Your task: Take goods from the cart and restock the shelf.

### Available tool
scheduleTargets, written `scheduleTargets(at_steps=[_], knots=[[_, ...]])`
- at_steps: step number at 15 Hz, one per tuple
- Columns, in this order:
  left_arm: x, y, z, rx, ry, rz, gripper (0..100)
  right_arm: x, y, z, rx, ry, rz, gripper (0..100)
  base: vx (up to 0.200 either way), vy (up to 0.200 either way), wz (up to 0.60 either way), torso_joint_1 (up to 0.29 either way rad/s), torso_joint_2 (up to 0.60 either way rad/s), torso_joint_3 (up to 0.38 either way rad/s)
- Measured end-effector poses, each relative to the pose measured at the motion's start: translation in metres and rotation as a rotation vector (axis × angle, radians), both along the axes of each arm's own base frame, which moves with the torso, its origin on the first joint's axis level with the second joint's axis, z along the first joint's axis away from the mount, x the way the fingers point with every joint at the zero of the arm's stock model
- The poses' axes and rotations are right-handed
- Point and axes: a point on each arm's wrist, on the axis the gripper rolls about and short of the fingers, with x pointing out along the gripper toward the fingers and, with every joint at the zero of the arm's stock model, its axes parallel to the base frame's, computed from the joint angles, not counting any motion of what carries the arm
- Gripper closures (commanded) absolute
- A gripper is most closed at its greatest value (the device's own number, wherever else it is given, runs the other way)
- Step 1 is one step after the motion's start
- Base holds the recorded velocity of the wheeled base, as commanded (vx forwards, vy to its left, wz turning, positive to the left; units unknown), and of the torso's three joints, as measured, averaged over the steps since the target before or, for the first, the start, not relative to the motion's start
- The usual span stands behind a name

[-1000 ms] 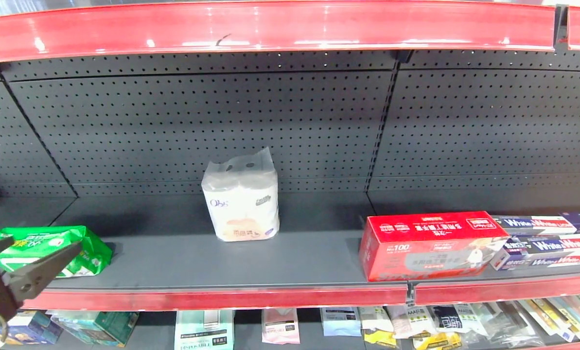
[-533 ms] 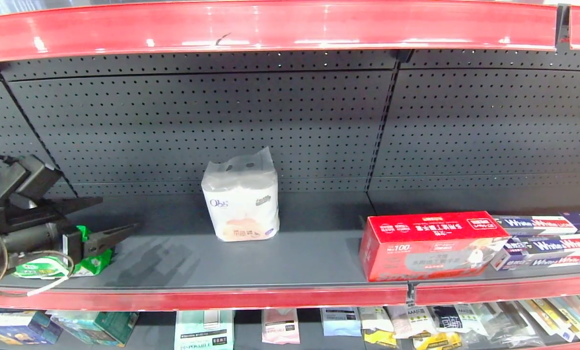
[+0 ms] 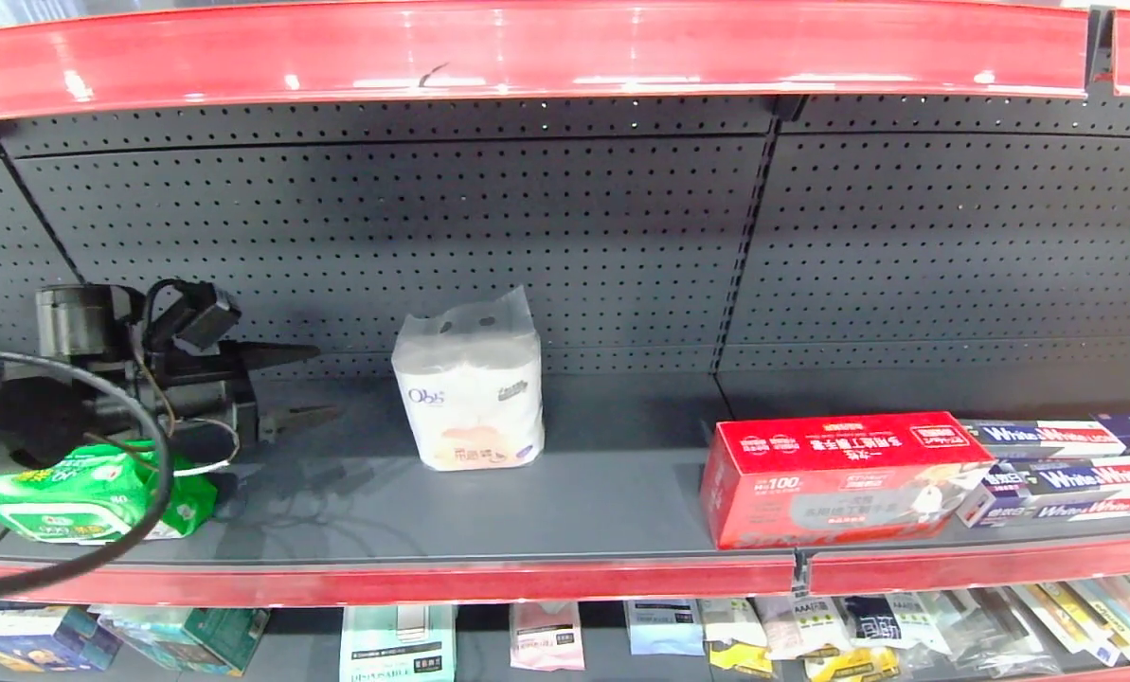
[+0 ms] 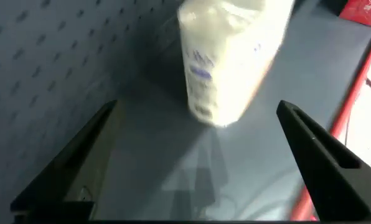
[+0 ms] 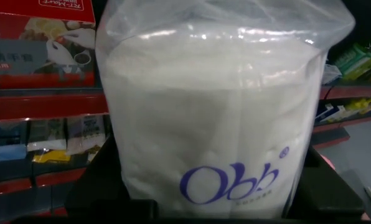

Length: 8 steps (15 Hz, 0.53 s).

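Left gripper (image 3: pixel 326 383), jaws apart and empty, has advanced along shelf (image 3: pixel 621 493), past green wipes pack (image 3: pixel 91 493), toward standing roll pack (image 3: pixel 470 388). Red box (image 3: pixel 839 474) farther right. Right gripper (image 5: pixel 213 199) clamps second roll pack (image 5: pixel 216 112).

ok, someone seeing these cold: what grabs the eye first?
The white roll pack standing alone mid-shelf against the dark pegboard, with the left gripper beside it, fingers open, above the shelf. Next, a second roll pack clamped in the right gripper, close up against its camera. Then the red box at the shelf's right and the green pack at its left.
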Motion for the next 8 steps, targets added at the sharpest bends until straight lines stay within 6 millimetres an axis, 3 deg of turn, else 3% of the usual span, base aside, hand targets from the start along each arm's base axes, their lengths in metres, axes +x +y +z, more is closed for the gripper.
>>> scheduleTargets(at_steps=[3, 8], knots=[[0.032, -0.022, -0.010, -0.047, 0.028, -0.091, 0, 0.000, 0.000, 0.000, -0.006, 0.005, -0.013, 100, 0.000, 0.000, 0.00, 0.000, 0.00, 0.000], [0.050, -0.047, -0.025, -0.061, 0.058, -0.158, 0, 0.000, -0.001, -0.002, -0.009, 0.012, -0.021, 100, 0.000, 0.000, 0.00, 0.000, 0.00, 0.000]])
